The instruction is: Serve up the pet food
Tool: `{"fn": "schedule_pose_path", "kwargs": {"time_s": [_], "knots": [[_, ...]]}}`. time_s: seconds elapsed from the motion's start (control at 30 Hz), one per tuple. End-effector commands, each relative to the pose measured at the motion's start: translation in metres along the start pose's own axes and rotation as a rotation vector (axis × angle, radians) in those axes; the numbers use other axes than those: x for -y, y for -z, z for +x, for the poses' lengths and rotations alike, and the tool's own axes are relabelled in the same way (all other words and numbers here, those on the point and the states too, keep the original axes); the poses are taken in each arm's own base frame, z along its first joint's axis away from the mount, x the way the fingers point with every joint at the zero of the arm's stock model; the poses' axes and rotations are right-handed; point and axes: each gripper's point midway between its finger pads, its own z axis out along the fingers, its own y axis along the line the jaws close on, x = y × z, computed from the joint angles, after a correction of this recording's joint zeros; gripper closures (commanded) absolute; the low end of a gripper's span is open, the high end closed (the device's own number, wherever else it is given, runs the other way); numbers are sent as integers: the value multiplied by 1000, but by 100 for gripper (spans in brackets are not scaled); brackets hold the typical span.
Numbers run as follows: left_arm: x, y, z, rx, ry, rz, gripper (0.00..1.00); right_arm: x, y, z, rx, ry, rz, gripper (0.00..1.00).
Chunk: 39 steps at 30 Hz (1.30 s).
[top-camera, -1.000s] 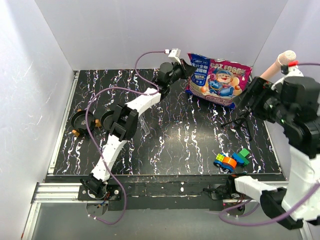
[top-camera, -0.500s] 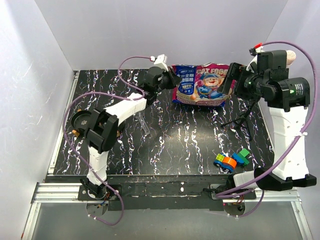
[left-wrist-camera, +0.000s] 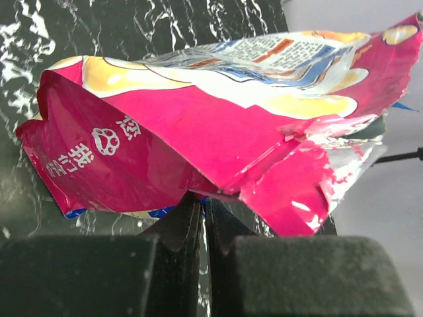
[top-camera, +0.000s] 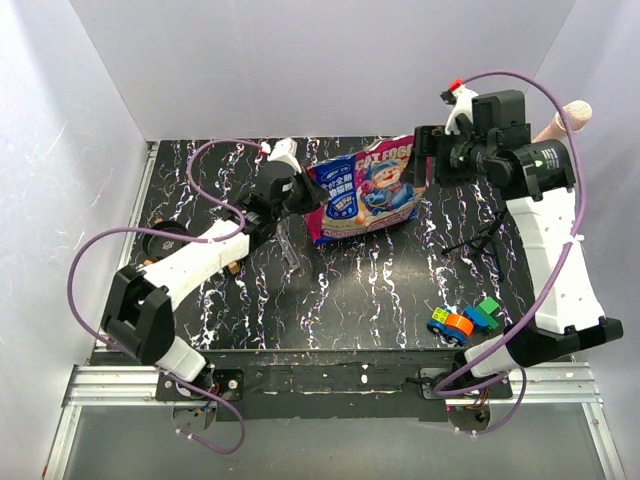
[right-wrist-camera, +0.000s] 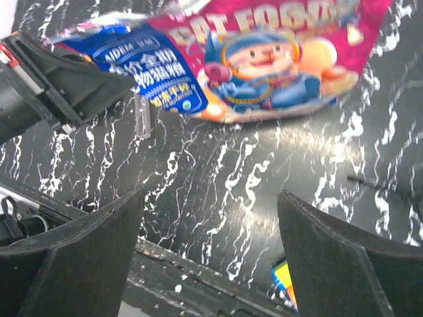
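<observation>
A glossy magenta-and-blue foil pet food bag (top-camera: 365,190), printed with a cartoon cat and pale lettering, sits tilted over the far middle of the black marble-patterned table (top-camera: 350,290), whose shiny top is veined in white. The film is crinkled and reflective. In the left wrist view the pet food bag (left-wrist-camera: 198,132) shows a plain magenta panel with a white paw print, a yellow patch, and a ragged, silvery torn edge at its right. The food itself is hidden inside the foil.

The left gripper (top-camera: 298,195) is clamped tight on the bag's left edge. Seen from its own camera, the left gripper (left-wrist-camera: 203,201) has its two matte black fingers (left-wrist-camera: 178,224) pressed together with only the thin film pinched between them.

The right gripper (top-camera: 425,152) hovers by the bag's upper right corner; the overhead view does not show whether it touches the bag. In its wrist view the right gripper (right-wrist-camera: 210,198) has its blocky black fingers (right-wrist-camera: 79,251) spread wide with nothing between them, and the bag (right-wrist-camera: 264,59) lies beyond the fingertips, apart from them.

A cluster of colourful plastic toy blocks (top-camera: 463,319) in orange, blue and green sits near the table's front right. A thin black tripod-like stand (top-camera: 480,240) lies between the blocks and the bag. A small clear plastic piece (top-camera: 287,250) lies on the table just below the left gripper.
</observation>
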Motion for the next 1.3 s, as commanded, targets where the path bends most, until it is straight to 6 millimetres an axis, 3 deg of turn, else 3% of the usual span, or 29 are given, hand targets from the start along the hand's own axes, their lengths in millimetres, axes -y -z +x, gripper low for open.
{"fn": "schedule_pose_path", "kwargs": {"time_s": [0.0,0.13,0.2,0.37,0.47,0.57,0.77,1.0,1.27], "knots": [[52,66,-53,151,33,124,100,-28,-16,-41,147,182,-141,15],[50,85,-49,135,32,111,100,-54,-34,-47,180,396,-300,24],[50,90,-48,130,40,110,100,-56,-46,-43,189,555,-346,32],[57,93,-45,94,53,130,100,-44,-76,-57,313,873,-297,16],[56,93,-42,81,49,124,100,-55,-86,-56,323,1021,-390,13],[54,91,-39,70,47,118,100,-53,-103,-60,290,1082,-367,9],[49,84,-32,59,64,109,100,-73,-119,-55,260,1233,-434,9],[54,82,-29,36,61,133,100,-84,-136,-41,230,1279,-506,11],[53,87,-27,23,51,129,100,-86,-164,-40,216,1303,-489,12]]}}
